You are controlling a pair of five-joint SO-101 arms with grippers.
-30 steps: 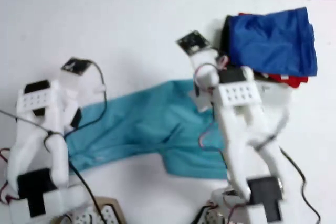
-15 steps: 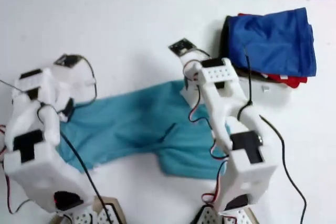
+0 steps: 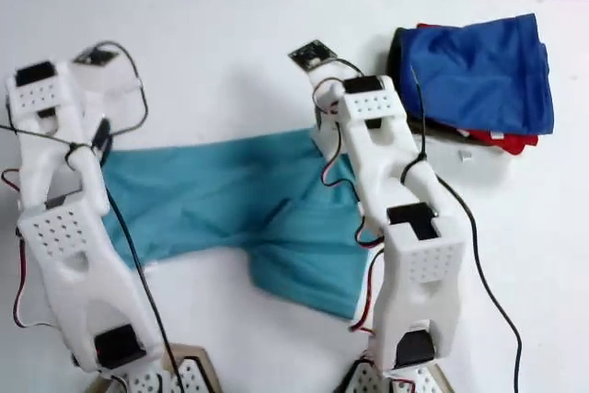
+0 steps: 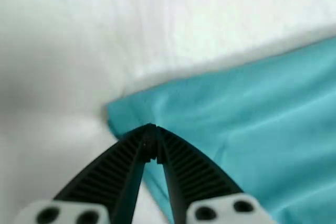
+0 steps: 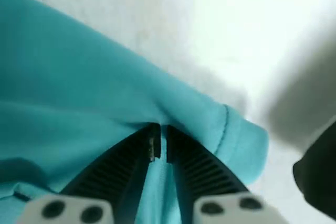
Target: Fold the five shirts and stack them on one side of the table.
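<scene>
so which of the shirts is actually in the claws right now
The teal shirt, lying unfolded: the left claw and right claw are each shut on its edge. The blue shirt lies folded atop the pile, untouched.

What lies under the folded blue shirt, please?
Beneath the blue shirt, a red garment's edge and a dark layer peek out. The blue shirt covers the rest, so the count is hidden.

Smooth teal cloth shirt (image 3: pixel 230 195), matt white table (image 3: pixel 212 52)
</scene>
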